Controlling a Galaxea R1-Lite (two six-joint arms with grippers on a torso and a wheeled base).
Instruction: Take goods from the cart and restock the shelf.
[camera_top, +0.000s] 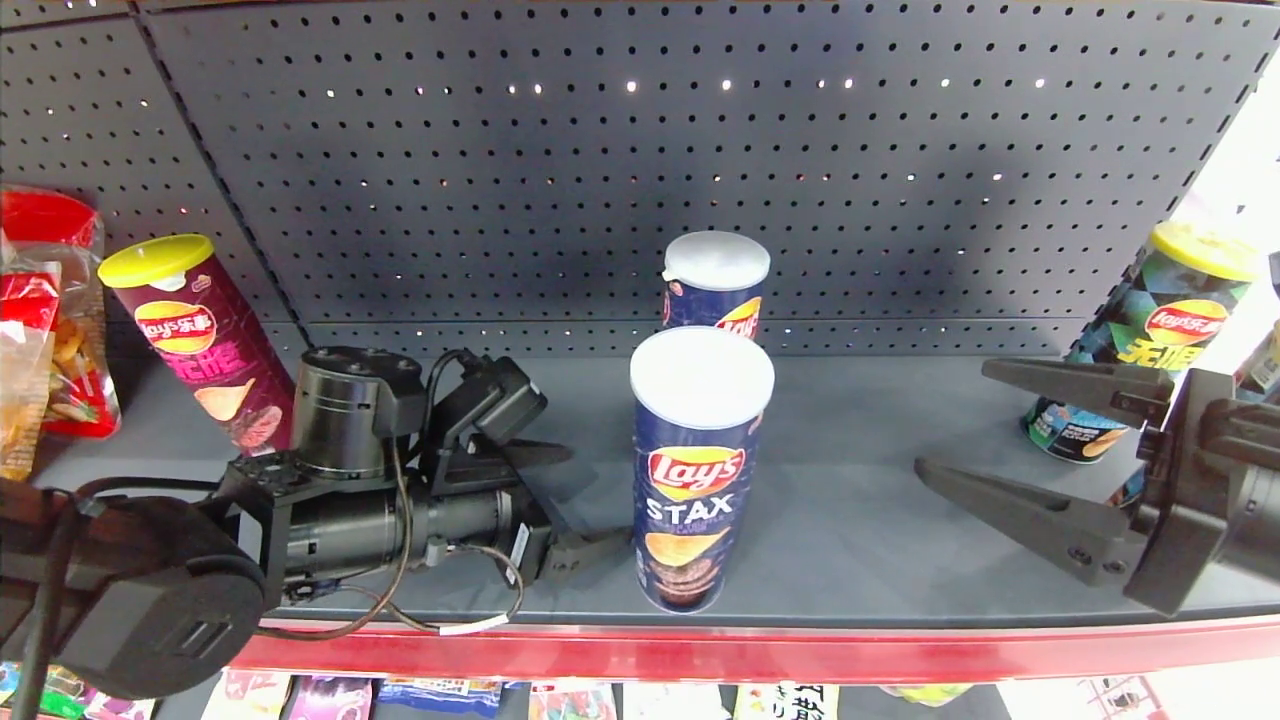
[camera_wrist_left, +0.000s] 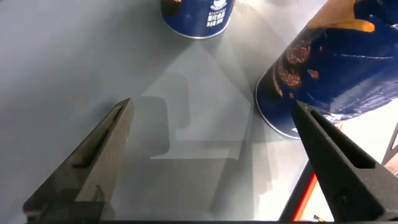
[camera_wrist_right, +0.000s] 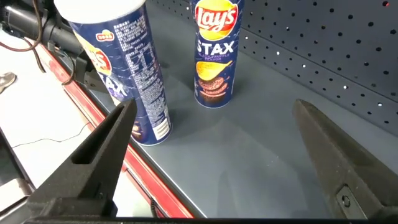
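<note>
On the grey shelf (camera_top: 860, 520) | front blue chip can (camera_top: 700, 470) upright near the red edge, second blue can (camera_top: 715, 285) behind it | left gripper (camera_top: 585, 500) spread apart, empty, just beside the front can | right gripper (camera_top: 952, 420) spread apart, empty

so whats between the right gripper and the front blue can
Just bare grey shelf, clear in the head view. The right gripper stands open, apart from the front blue can.

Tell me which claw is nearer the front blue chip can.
Left. The left claw sits close beside the front blue chip can, on its left; the right claw hangs farther off on its right.
</note>
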